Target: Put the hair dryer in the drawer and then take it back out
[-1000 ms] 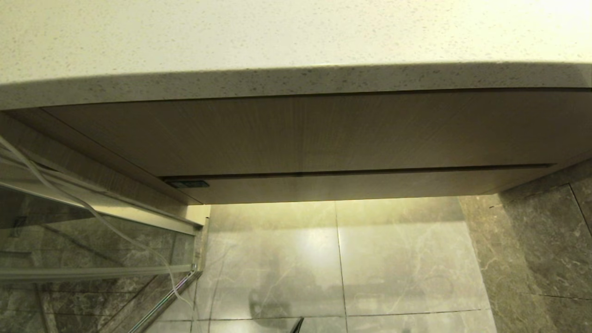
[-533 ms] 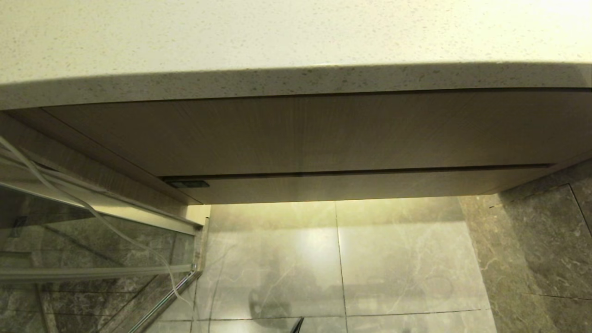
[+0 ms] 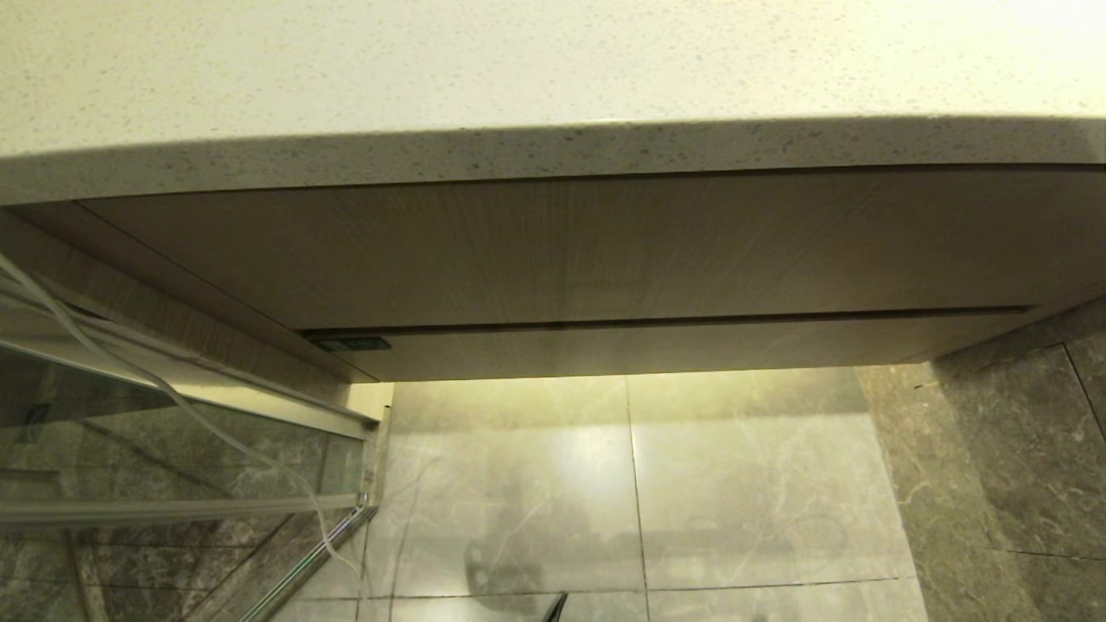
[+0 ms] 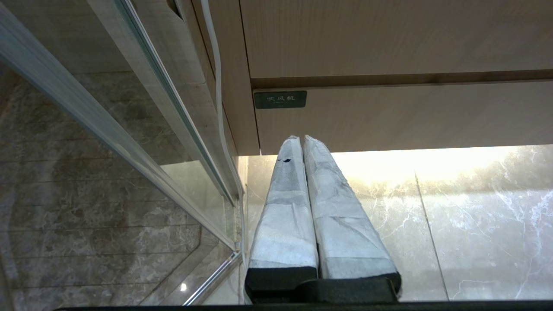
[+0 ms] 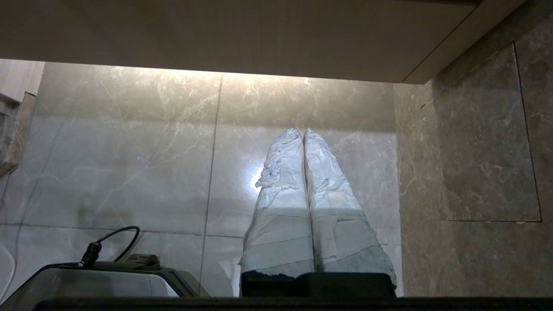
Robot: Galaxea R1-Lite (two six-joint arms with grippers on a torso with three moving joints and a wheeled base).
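The drawer (image 3: 657,350) is the low wood-grain face under the vanity, closed flush, with a small dark label (image 3: 350,344) at its left end. The left wrist view shows the same drawer (image 4: 410,116) and label (image 4: 280,99) just beyond my left gripper (image 4: 301,138), whose white-wrapped fingers are pressed together and empty. My right gripper (image 5: 301,131) is also shut and empty, hanging over the floor tiles below the drawer's underside (image 5: 216,39). The hair dryer is out of view. Neither gripper shows clearly in the head view.
A speckled countertop (image 3: 518,60) overhangs the taller wood-grain panel (image 3: 605,250). A glass partition (image 3: 173,449) with a metal frame and a hanging white cord (image 3: 173,397) stands at the left. A marble wall (image 3: 1020,449) closes the right. Part of my base (image 5: 108,276) sits low.
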